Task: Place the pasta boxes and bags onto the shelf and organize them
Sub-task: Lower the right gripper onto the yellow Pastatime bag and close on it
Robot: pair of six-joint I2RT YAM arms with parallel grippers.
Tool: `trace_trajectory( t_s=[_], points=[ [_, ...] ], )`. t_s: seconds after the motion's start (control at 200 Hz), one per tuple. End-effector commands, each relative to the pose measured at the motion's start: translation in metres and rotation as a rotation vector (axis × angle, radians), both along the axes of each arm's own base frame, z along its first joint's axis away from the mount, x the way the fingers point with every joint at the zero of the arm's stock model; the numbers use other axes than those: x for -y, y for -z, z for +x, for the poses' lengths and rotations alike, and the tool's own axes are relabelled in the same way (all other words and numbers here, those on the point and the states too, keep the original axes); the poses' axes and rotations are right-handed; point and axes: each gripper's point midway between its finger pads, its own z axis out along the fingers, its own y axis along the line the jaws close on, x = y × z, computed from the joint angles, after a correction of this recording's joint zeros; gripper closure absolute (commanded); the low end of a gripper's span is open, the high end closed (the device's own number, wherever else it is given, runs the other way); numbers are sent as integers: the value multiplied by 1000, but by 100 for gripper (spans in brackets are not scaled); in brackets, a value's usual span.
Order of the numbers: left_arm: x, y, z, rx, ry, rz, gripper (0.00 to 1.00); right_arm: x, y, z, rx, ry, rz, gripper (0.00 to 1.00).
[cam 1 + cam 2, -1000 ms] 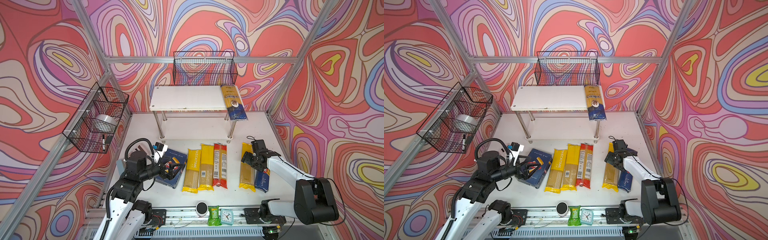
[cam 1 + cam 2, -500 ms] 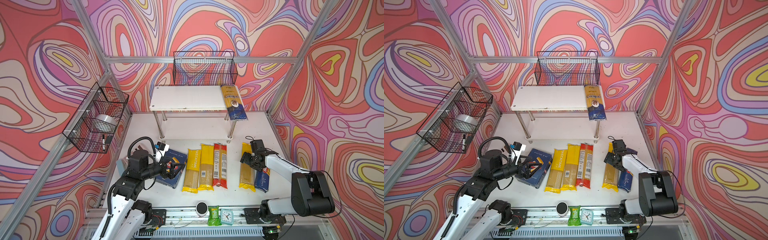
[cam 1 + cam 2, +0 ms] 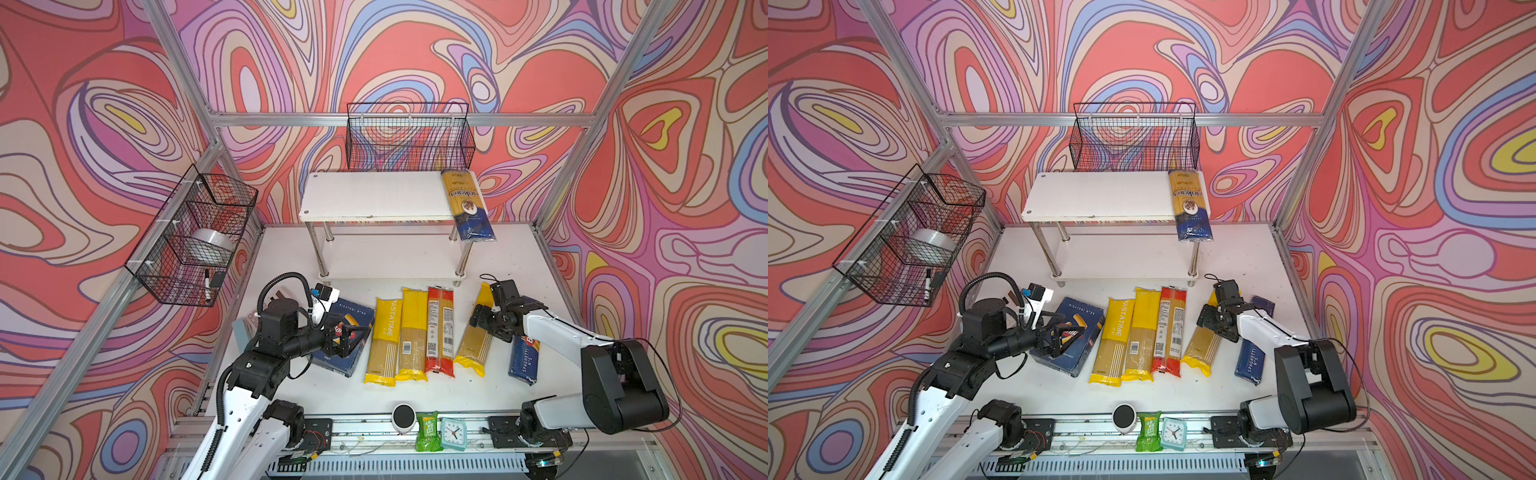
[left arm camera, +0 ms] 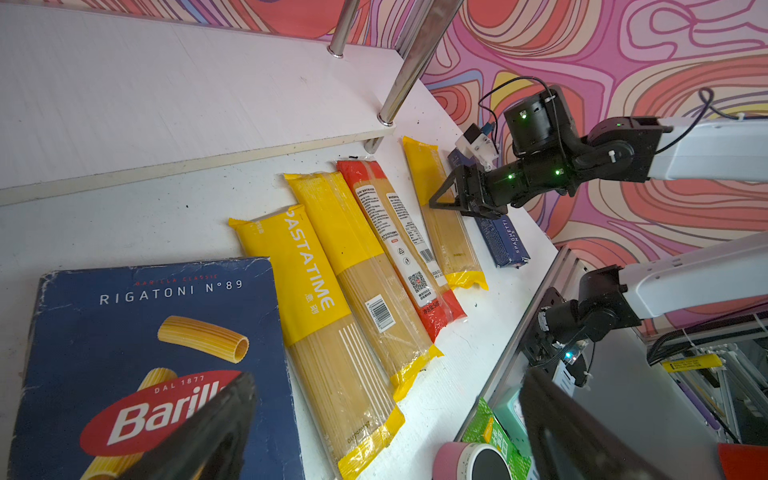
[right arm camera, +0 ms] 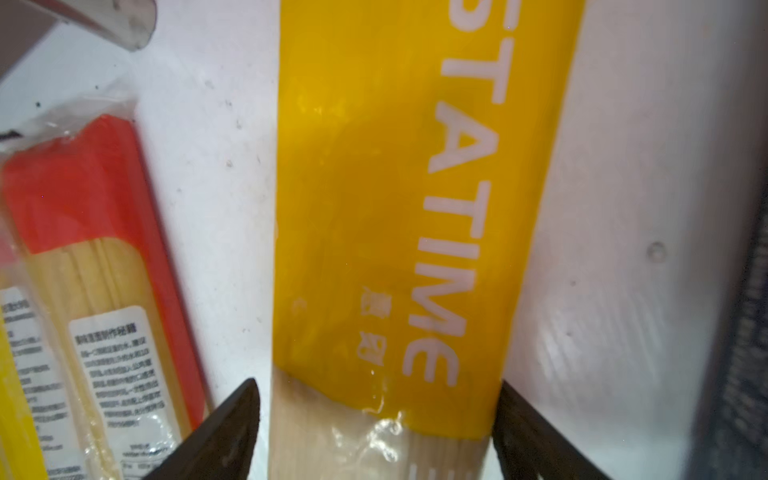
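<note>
Only one thing is put away. The gold and blue bag (image 3: pixel 467 205) lies on the top board of the shelf (image 3: pixel 374 195), in the upper middle of both top views. It sits at the right end, and its blue end hangs out over the front edge, so it may need a push back. The lower board is bare.

Everything else lies on the tabletop (image 3: pixel 415 395) in front of the shelf:
- The wide box (image 3: pixel 353 309) is at the left.
- Three bags lie side by side in the middle: yellow (image 3: pixel 384 340), yellow (image 3: pixel 411 332) and red (image 3: pixel 440 332).
- One more yellow bag (image 3: pixel 471 353) lies a little apart on the right.
- The long thin box (image 3: pixel 524 361) is just beside that bag.

The left gripper (image 3: pixel 351 337) hangs over the wide box. Its jaws are spread wide and hold nothing.

The right gripper (image 3: pixel 474 322) is low over the lone yellow bag, with one jaw on each side of it. The jaws are spread and not squeezing, and the bag lies flat.

I think the job has only just begun, with one thing up and six to go. The lone yellow bag looks like the next to be picked up.
</note>
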Motion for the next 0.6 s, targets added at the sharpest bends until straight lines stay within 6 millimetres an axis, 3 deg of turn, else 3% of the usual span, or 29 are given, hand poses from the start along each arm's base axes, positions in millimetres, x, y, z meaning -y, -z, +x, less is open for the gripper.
trace_trajectory(
  t_s=[0.0, 0.175, 0.28, 0.331, 0.596],
  points=[
    [2, -4, -1, 4, 9, 5, 0, 7, -2, -7, -38, 27, -78, 12],
    [1, -2, 0, -3, 6, 11, 0, 11, -24, -21, -4, 75, -136, 12],
    [1, -2, 0, -3, 5, 14, 0, 3, -31, -28, 51, 104, -76, 8],
    [1, -3, 0, 1, 8, 13, 0, -1, -30, -32, 73, 122, -41, 3],
    [1, -2, -1, -5, 9, 17, 0, -4, -11, -46, 60, 159, -7, 1]
  ],
)
